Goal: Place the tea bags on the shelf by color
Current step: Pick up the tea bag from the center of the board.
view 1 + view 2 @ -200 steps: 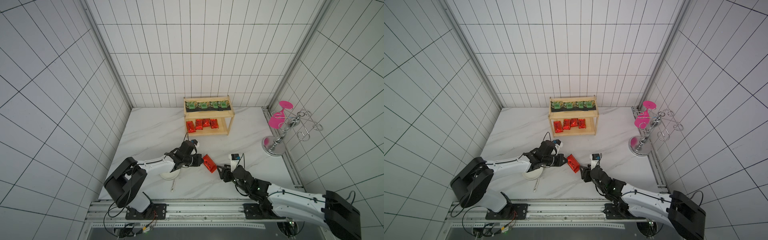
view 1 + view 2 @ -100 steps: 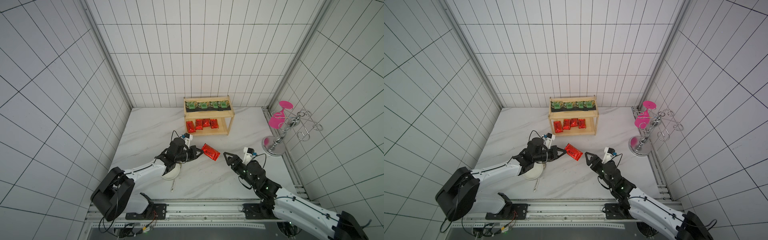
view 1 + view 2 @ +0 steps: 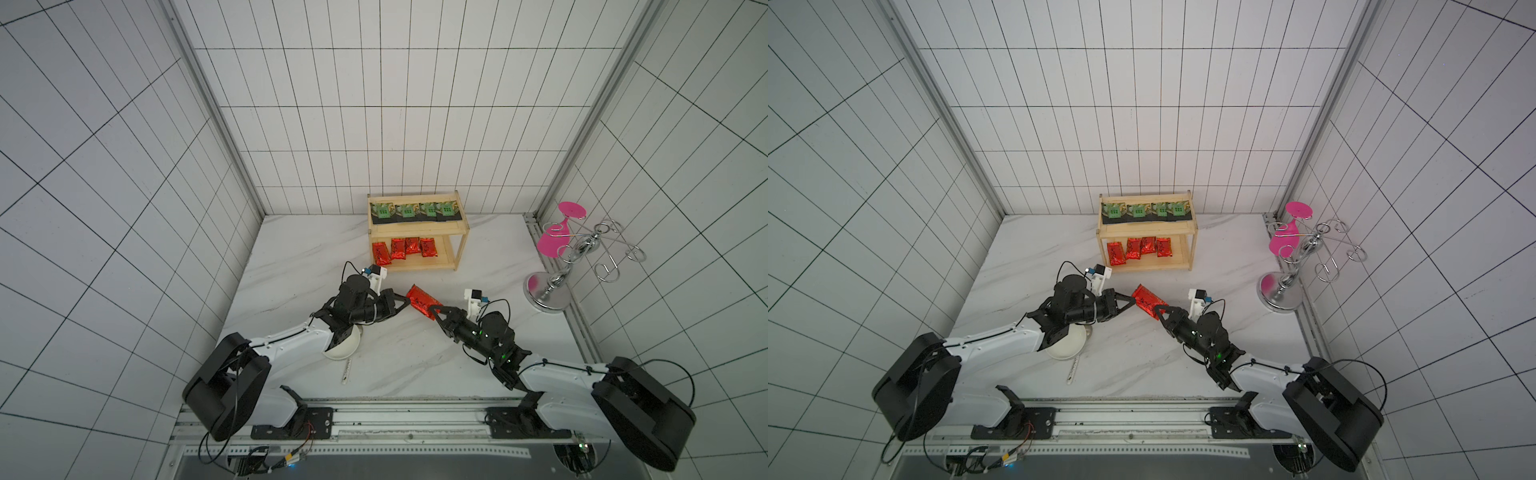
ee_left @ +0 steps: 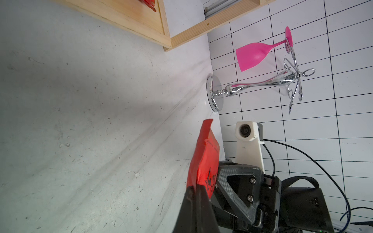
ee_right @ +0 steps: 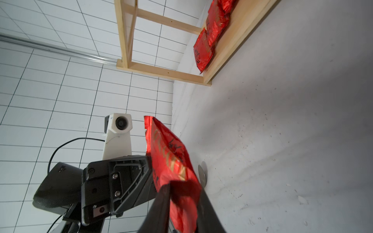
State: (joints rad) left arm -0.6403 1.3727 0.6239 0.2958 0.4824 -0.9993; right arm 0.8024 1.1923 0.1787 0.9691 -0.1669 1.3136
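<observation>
Left gripper (image 3: 405,301): clenched on the end of a red pouch (image 3: 420,302) nearer the left arm; thin pinch plain in the left wrist view (image 4: 193,189).
Right gripper (image 3: 434,313): jaws set on either side of the opposite end, closed in against the foil; seen close in the right wrist view (image 5: 184,187).
Red pouch: held off the table (image 3: 291,270) between the two arms, in front of the shelf and apart from it; shiny foil with dark markings; tilted, far end higher in both top views.
Shelf (image 3: 415,227): light wood, two tiers, against the back wall.
Upper tier: four black sachets (image 3: 405,212) with green centres, in a row, edges overlapping.
Lower tier: four red pouches (image 3: 398,249), side by side, toward the left-arm side; bare board on the other side.
White bowl (image 3: 343,349): on the table, partly hidden under the left arm.
Thin white strip (image 3: 347,371): flat on the table just in front of the bowl.
Chrome stand (image 3: 546,291): at the table's right-arm edge, bearing a pink glass (image 3: 550,245) hung upside down.
</observation>
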